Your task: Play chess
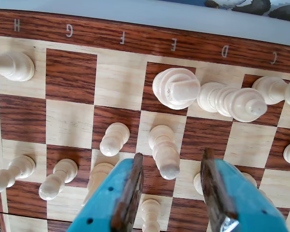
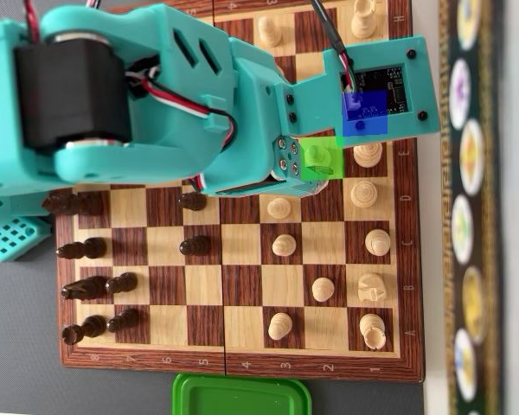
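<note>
Hovering over the white side of the board (image 1: 135, 36), the tool (image 1: 171, 191) hangs wide open and holds nothing; a white bishop (image 1: 164, 151) stands between its jaws, already released. Beyond it, near the lettered edge, sit the king (image 1: 176, 88) and queen (image 1: 232, 101). Several white and dark pawns (image 2: 195, 245) appear already advanced in the overhead view, so the game looks underway, with this move just made.

In the overhead view you can count eleven light chess pieces (image 2: 285, 245) and eight dark chess pieces (image 2: 195, 245) clear of the arm, though it may hide more. You have one chessboard (image 2: 242, 285), and one green lid (image 2: 241, 396) below it on the tabletop.
</note>
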Controlling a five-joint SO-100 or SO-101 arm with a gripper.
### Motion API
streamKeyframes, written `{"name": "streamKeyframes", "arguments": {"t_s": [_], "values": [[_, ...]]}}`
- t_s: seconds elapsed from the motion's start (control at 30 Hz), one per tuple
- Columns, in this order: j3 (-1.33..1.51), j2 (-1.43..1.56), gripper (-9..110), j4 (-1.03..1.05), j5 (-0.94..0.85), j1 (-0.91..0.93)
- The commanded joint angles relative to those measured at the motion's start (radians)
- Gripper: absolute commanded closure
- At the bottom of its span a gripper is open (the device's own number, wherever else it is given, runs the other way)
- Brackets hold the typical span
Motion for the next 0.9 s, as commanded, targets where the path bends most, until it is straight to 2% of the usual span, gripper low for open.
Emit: {"name": "streamKeyframes", "arguments": {"t_s": [0.0,0.23,0.87], "values": [[-0.041,0.060,84,-0.005,0.000,0.011],[-0.041,0.066,84,-0.005,0.003,0.020],[0.232,0.453,84,-0.012,0.005,0.061]]}}
